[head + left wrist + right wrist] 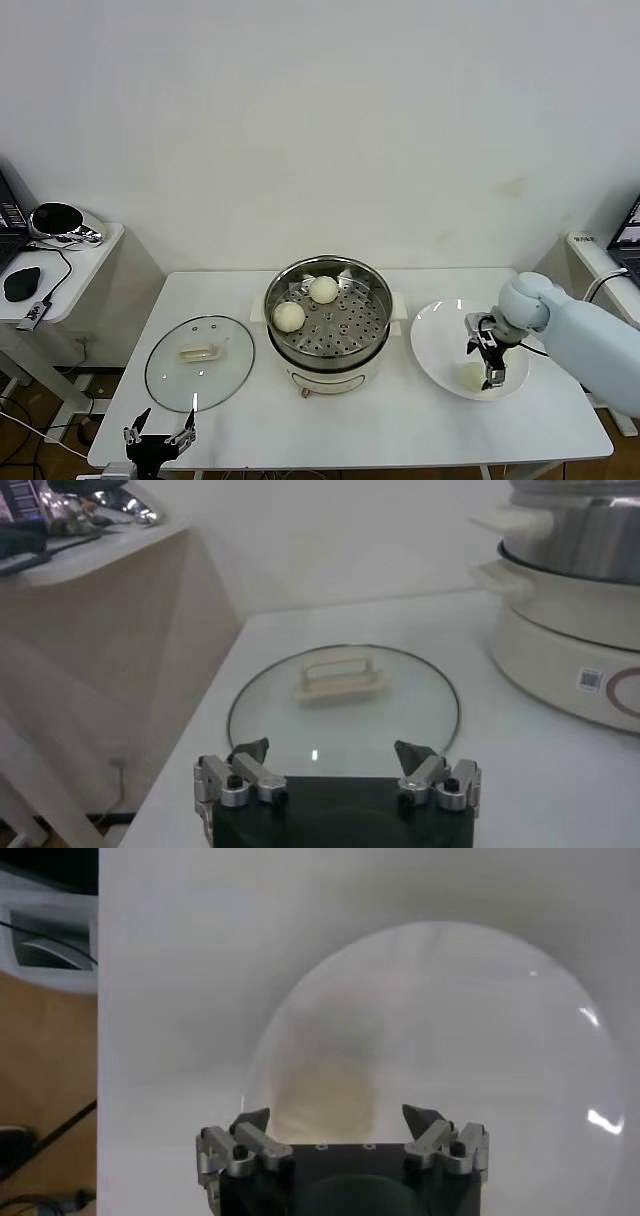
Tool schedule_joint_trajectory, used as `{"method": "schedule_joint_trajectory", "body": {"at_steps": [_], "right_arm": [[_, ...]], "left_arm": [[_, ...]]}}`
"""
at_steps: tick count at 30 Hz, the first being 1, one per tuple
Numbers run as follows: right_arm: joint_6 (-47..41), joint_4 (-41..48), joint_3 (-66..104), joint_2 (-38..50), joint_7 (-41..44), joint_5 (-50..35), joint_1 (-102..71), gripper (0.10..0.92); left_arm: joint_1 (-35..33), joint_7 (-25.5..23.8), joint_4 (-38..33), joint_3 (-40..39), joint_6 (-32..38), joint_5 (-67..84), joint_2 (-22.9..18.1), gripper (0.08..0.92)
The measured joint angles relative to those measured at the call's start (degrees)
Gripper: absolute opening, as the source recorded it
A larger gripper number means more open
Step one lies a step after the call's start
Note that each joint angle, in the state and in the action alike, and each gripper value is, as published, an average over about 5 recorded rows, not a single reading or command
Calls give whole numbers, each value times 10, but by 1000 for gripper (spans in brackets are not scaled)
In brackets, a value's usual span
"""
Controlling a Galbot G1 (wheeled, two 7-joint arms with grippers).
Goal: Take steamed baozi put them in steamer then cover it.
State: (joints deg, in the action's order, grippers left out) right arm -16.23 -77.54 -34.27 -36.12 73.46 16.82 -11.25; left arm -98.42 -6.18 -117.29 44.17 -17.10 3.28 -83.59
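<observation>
Two buns [323, 289] [289, 316] on the perforated tray inside the steamer [375, 335] at mid-bench [400, 420]; a third bun [472, 375] on the white plate [432, 352] to the right, directly below the open right gripper [491, 378]. Small code label [591, 679] on the steamer base, unreadable. Glass lid [200, 362] flat at left, just beyond the open left gripper [160, 436] at the near edge.

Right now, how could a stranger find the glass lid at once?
On the white table, look left of the steel steamer. The glass lid lies flat there; unlike the white plate, it is clear, with a cream handle at centre.
</observation>
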Motion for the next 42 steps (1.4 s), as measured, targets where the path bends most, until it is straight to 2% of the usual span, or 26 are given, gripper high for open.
{"method": "schedule_joint_trajectory", "body": {"at_steps": [17,20,27,30,42], "right_arm": [[4,28,8,-13,-1,13,-13,822],[4,31,9,-13,-1,13,-14,785],[4,32,10,-14,0,8,-15,590],[3,30,9,-11,0,4,-12,534],[-5,6,-23,21,6,-34,50,509]], "left_arm": [[4,0,10,-1,1,-1,2,823],[5,0,12,-2,1,-2,2,823],[8,1,14,-3,1,-2,1,823],[11,3,17,-4,3,-2,0,823],[25,7,26,-15,5,-4,1,823]]}}
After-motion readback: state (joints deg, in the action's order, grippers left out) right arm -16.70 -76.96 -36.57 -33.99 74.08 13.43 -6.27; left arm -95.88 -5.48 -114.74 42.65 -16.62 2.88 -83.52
